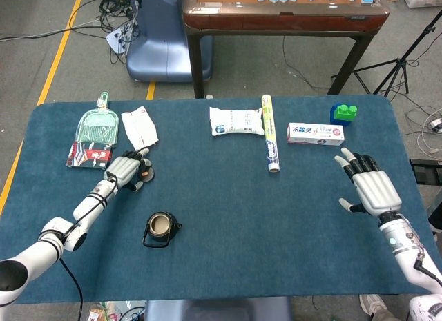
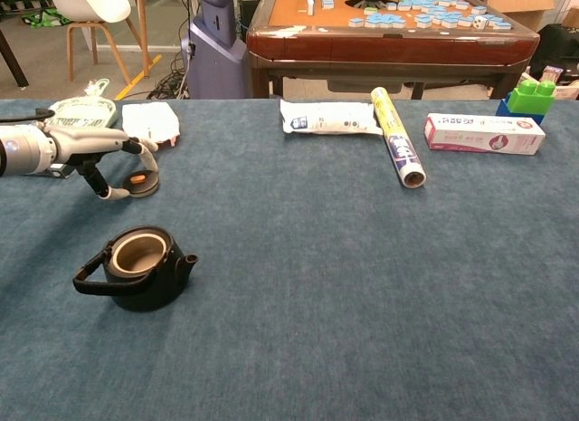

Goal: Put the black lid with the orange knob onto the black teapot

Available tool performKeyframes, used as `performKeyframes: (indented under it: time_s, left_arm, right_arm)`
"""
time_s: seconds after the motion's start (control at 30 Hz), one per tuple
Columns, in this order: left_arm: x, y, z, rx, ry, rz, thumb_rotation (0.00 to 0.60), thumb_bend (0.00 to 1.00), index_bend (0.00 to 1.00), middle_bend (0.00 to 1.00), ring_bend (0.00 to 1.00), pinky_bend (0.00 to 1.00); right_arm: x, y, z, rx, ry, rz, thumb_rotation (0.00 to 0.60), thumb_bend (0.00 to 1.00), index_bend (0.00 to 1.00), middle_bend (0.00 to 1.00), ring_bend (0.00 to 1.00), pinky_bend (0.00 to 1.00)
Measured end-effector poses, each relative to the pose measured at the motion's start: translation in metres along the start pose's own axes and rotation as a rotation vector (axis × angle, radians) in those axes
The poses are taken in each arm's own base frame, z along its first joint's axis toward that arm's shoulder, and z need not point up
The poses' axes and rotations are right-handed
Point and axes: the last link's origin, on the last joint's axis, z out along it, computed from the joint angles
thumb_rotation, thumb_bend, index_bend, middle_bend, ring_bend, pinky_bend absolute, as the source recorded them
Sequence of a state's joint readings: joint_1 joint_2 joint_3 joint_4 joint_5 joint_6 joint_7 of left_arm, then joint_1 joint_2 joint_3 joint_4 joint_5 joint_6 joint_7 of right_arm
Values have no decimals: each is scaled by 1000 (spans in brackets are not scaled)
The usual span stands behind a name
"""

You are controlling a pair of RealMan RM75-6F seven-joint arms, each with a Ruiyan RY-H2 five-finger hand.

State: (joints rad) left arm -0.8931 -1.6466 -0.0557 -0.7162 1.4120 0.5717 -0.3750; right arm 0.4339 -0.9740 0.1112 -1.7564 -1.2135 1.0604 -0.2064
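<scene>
Lying flat on the blue table [image 1: 228,217] at its left side, the black lid [image 2: 140,183] with its orange knob [image 2: 137,177] is waiting beneath the left hand [image 1: 124,170], whose fingers are curving down around it; whether they are actually gripping it I cannot tell. Sitting nearer the robot, the black teapot [image 2: 137,267] is standing open-mouthed, ready to receive it. Hovering well apart, the right hand [image 1: 369,185] is spreading its fingers, holding nothing.
</scene>
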Motion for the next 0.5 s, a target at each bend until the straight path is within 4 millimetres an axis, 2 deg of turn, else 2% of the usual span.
performKeyframes:
  time_s: [0.5]
  left_arm:
    - [-5, -5, -3, 8, -1, -16, 600, 362, 394, 0, 0, 0]
  right_arm:
    - [0, -1, 0, 1, 4, -2, 600, 253, 8, 0, 0, 0]
